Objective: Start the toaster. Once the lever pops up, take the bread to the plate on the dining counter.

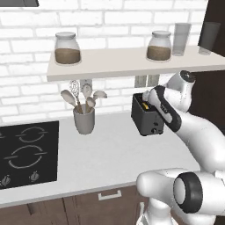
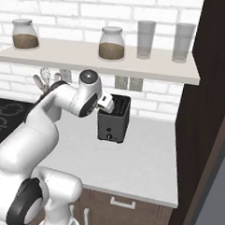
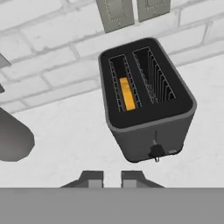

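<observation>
The toaster sits on the white table close to the brick wall, under the shelf with two jars and two glasses, and to the right of the grey utensil cup. We see the bread down inside one of its two top slots (the left one in the hand view), only its golden-orange top edge showing; the other slot holds just its wire guides. The lever sits low on the toaster's front face. Our end effector hangs in front of and above the toaster, not touching it, its two dark fingertips a narrow gap apart and holding nothing. In the right base view the hand is at the toaster's upper left corner. The black hob lies far left on the table.
</observation>
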Motion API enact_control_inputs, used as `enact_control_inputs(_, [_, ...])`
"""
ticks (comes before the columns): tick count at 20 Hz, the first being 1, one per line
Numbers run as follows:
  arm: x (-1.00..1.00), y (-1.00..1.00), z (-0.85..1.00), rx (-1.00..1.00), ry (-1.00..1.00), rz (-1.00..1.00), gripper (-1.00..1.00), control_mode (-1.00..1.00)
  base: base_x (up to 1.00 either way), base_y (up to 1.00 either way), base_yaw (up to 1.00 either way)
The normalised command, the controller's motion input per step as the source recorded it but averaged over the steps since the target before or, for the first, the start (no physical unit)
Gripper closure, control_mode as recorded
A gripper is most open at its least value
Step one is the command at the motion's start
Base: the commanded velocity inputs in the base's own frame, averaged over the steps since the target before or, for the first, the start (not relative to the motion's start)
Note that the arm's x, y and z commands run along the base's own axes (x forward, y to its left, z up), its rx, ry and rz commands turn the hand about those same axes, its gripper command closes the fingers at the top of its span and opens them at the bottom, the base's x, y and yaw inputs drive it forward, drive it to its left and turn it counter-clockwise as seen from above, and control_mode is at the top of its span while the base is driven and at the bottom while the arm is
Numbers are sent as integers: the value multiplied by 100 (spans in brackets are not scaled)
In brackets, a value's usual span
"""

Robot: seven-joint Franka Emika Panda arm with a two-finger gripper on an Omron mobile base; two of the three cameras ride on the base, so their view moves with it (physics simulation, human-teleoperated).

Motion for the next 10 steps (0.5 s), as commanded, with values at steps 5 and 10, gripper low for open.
enact_control_inputs(5, [-1,19,0,-1,0,-7,-100,-100,0,0,0])
enact_control_inputs(10, [0,0,0,-2,-20,-1,-100,-100,0,0,0])
